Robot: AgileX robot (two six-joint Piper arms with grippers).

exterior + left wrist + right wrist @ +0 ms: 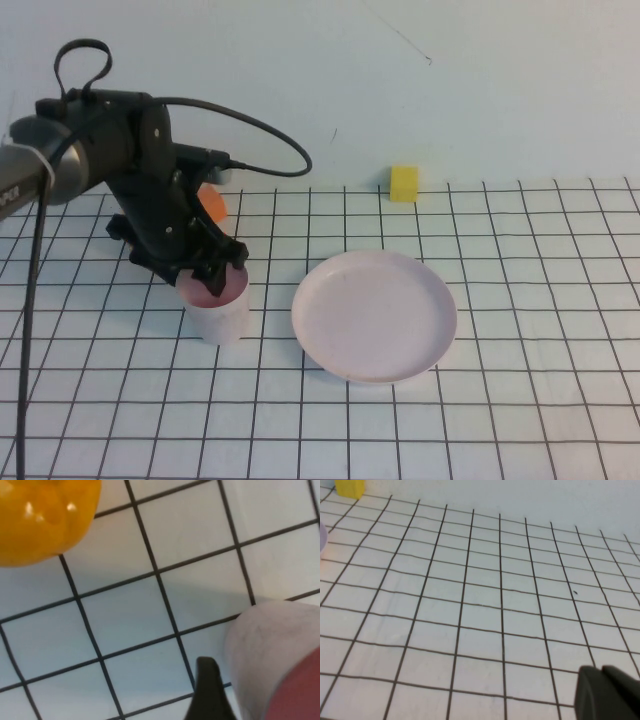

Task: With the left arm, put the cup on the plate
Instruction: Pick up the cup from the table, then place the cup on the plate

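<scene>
The pale pink cup (pixel 219 308) stands upright on the gridded table, left of the pale pink plate (pixel 375 315), with a gap between them. My left gripper (pixel 214 274) hangs down over the cup's rim. In the left wrist view one dark finger (pixel 207 690) sits just outside the cup's wall (pixel 265 645), with a thin strip of table showing between them. The other finger is hidden. The cup rests on the table. My right gripper (pixel 605 692) is out of the high view and hovers low over bare grid, fingers together and empty.
An orange fruit (pixel 212 203) lies just behind the left arm and also shows in the left wrist view (pixel 42 517). A yellow block (pixel 404 183) stands at the back, beyond the plate. The table right of the plate is bare grid.
</scene>
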